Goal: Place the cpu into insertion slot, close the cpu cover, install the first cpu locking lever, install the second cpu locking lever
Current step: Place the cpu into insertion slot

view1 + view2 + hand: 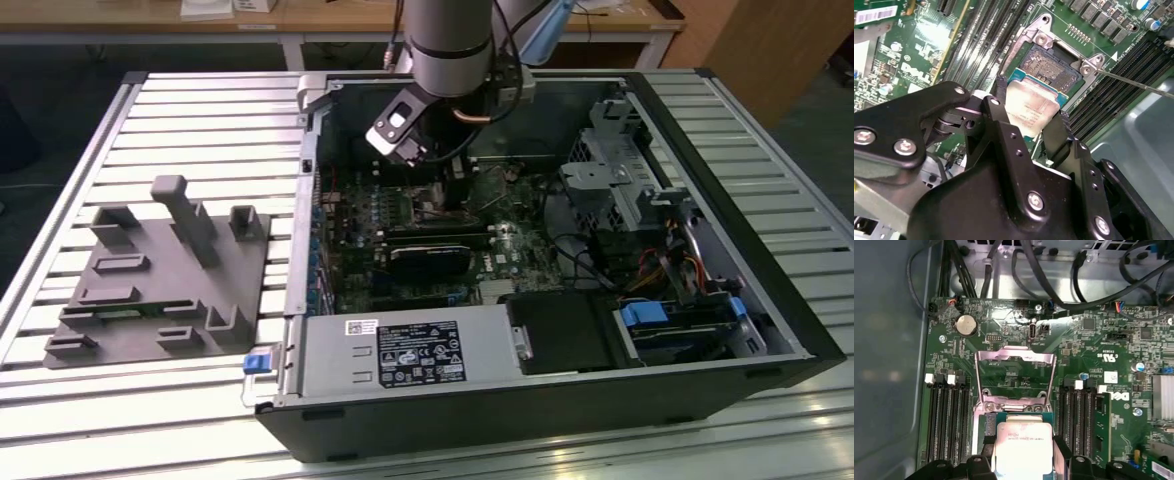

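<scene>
Since the tower case (561, 400) lies open on the slatted surface (200, 110), with a grey fixture block (160, 280) beside it toward the exterior view's left, the arm (447, 40) reaches down over the motherboard (1094, 340). On the board the cpu cover (1015, 356) is flipped up, so the insertion slot (1046, 65) sits bare. Meanwhile the gripper (1030, 112) is clamped narrow on the cpu (1036, 100), pinching two opposite edges, chip over part of the slot, can't tell if it's touching
</scene>
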You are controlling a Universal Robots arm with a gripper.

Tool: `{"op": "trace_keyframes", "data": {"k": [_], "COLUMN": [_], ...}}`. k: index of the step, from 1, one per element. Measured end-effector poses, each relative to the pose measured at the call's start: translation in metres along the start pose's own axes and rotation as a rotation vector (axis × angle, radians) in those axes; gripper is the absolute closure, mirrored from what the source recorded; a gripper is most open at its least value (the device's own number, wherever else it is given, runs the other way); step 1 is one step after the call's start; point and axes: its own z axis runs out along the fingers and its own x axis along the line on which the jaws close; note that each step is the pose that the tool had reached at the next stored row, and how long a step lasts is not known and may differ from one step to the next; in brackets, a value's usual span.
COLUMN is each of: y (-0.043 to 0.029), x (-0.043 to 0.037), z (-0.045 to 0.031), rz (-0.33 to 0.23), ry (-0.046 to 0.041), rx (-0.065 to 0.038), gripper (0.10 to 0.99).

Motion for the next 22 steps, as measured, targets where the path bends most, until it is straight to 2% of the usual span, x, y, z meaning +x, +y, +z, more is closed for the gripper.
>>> {"op": "trace_keyframes", "data": {"k": [18, 22], "y": [-0.0099, -0.0114], "x": [0.0029, 0.0035], "z": [0.0168, 0.0214], "rz": [0.000, 0.022], "ry": [-0.0001, -0.0020], "rx": [0.000, 0.000], "gripper": [0.549, 0.549]}}
